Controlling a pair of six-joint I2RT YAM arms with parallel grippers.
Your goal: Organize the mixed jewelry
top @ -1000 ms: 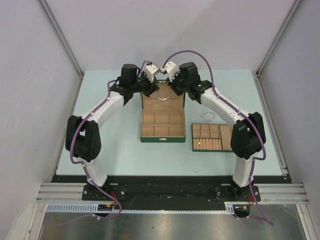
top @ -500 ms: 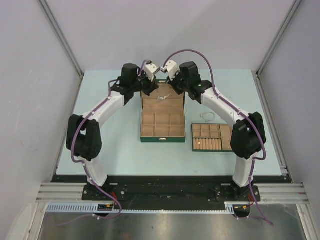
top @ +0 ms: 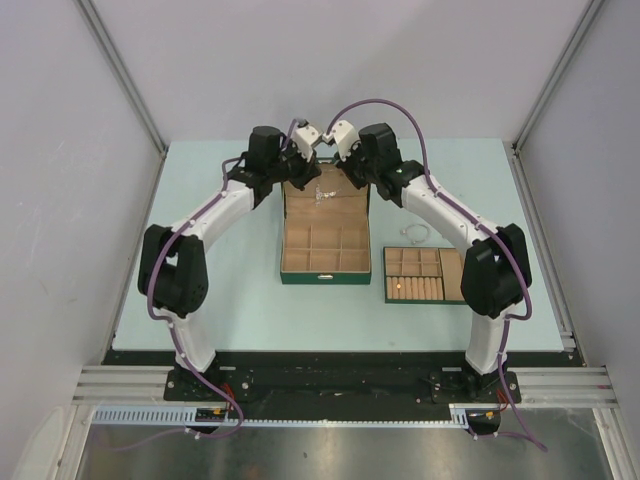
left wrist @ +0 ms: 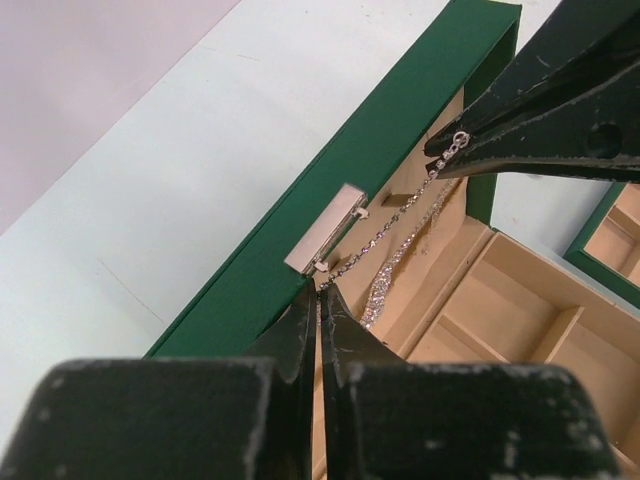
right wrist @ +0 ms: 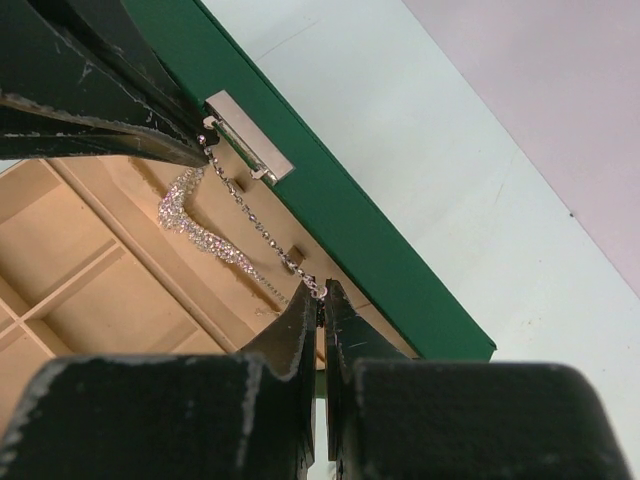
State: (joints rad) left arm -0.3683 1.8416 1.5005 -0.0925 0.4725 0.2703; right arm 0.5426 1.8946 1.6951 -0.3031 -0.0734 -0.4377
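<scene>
The necklace chain [left wrist: 400, 215] is held stretched between the left gripper [left wrist: 318, 290] and the right gripper [right wrist: 322, 292], each closed tight on one end, at the upper centre of the top view. Its beaded cluster [right wrist: 200, 225] is hung against the raised lid of the green box [top: 325, 279]. Over the last second the left arm has been shifted slightly toward the box (the right looks unmoved), so placement on the lid is judged close. The smaller loop [top: 415, 235] is left on the table, right of centre.
</scene>
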